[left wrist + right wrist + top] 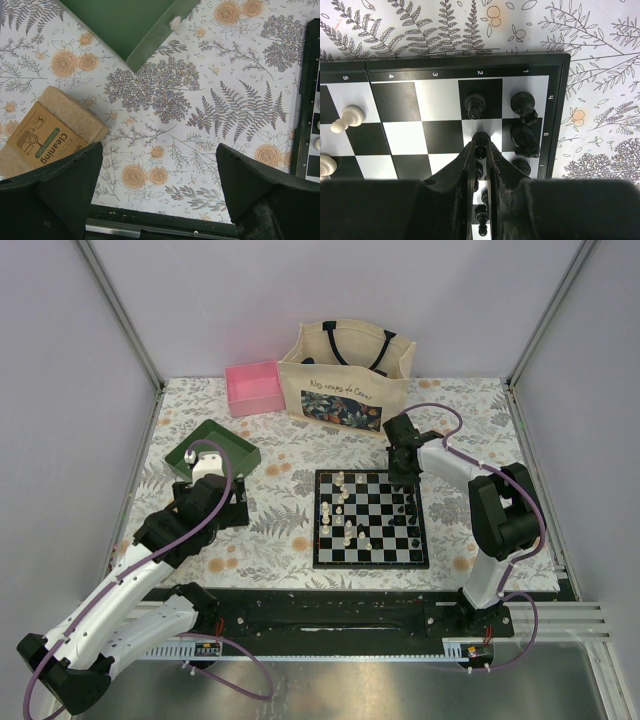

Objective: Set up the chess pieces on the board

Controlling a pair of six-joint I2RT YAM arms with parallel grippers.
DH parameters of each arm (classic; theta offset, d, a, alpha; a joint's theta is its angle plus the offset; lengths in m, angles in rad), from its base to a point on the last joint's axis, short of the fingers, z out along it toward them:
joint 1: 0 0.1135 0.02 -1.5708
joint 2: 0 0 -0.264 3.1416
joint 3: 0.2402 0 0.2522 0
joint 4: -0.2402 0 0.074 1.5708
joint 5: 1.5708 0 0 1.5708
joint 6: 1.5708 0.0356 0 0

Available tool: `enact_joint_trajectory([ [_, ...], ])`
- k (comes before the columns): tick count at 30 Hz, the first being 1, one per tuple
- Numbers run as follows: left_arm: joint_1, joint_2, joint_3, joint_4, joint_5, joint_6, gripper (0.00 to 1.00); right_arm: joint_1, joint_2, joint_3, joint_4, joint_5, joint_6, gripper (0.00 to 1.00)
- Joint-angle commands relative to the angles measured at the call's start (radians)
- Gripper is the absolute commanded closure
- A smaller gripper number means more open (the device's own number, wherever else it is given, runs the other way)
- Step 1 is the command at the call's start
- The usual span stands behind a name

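Note:
The board (372,562) lies right of the table's middle. Cream-white chess pieces (341,506) stand scattered on its left half, and black ones (408,508) line its right edge. My right gripper (481,146) hovers over the board's far right corner, shut on a black pawn (481,138) above a white square. Just beyond it stand another black pawn (475,105), a black rook and a black knight (524,107). A white pawn (347,119) stands further left. My left gripper (159,147) is open over the flowered tablecloth, left of the board, with nothing between its fingers.
A green tray (236,443) sits at the left with a small cream piece (175,21) at its rim. A pink box (255,387) and a tote bag (345,375) stand at the back. A packaged scouring sponge (47,132) lies beside my left fingers.

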Motion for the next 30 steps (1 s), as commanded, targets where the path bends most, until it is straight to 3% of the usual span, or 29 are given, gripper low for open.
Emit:
enact_joint_trajectory([
  [1, 0.005, -0.010, 0.024, 0.028, 0.010, 0.009, 0.01, -0.008, 0.011, 0.032, 0.023, 0.019, 0.002, 0.78],
  [14, 0.005, -0.010, 0.026, 0.028, 0.008, 0.011, 0.01, -0.008, -0.065, 0.055, -0.019, -0.028, -0.012, 0.60],
  [30, 0.005, -0.007, 0.024, 0.026, 0.010, 0.011, 0.01, 0.002, -0.187, -0.115, 0.003, -0.096, 0.025, 0.59],
])
